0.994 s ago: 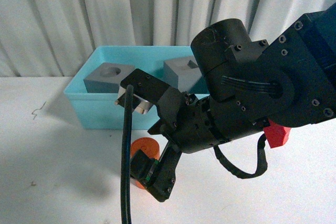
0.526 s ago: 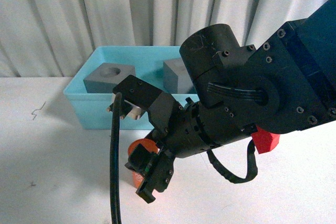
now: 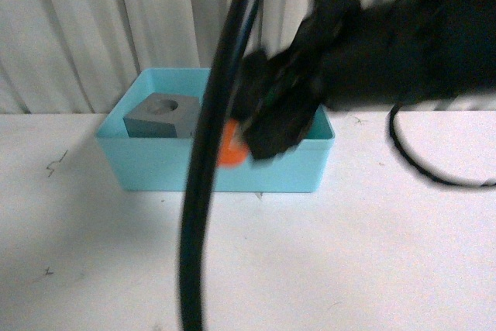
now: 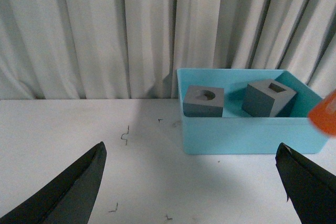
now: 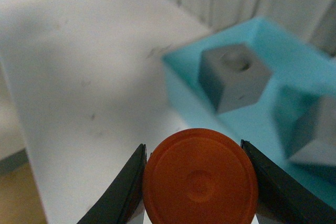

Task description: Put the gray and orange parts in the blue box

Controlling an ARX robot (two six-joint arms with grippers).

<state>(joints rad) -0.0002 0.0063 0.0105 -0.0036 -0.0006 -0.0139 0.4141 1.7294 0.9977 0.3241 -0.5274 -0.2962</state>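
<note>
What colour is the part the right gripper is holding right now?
Orange: the cylinder in the right gripper shows best in the right wrist view.

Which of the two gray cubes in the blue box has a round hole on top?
The cube at the left end of the box in the front view: its top has a round recess, the other cube a rectangular slot.

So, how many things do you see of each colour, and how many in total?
Gray: 2, the round-recess cube and the slotted cube
Orange: 1, the orange cylinder
Blue: 1, the blue box
Total: 4
</note>
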